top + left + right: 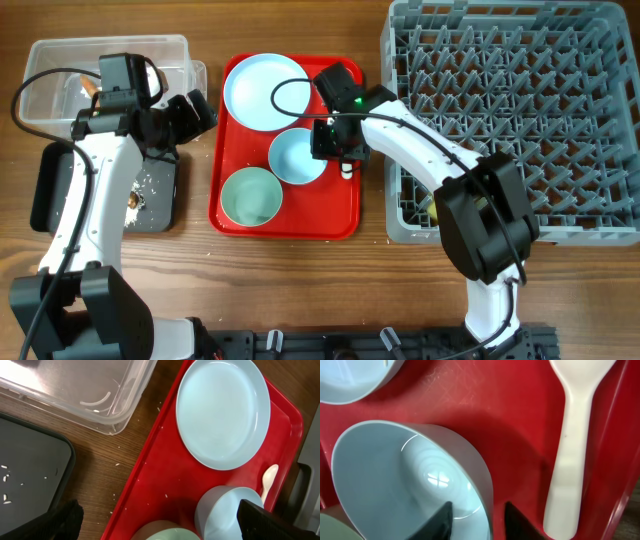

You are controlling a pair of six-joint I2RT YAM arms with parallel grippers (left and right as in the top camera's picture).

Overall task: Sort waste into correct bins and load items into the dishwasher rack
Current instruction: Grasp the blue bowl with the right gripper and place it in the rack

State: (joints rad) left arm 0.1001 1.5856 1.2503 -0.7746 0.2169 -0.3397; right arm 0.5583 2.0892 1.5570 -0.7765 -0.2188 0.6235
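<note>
Straddling glossy round bowl (pixel 395 485) rim, right fingers (pixel 444 522) closing; left fingers (pixel 64 521) spread above red tray (pixel 165 475).

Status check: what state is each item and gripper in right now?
Plate: empty, flat on red tray.
Blue bowl: upright, empty.
Green bowl: upright, empty.
Spoon: lying flat, untouched.
Black tray: scattered rice inside.
Left gripper: open, empty.
Right gripper: closing, straddling blue bowl's rim.
</note>
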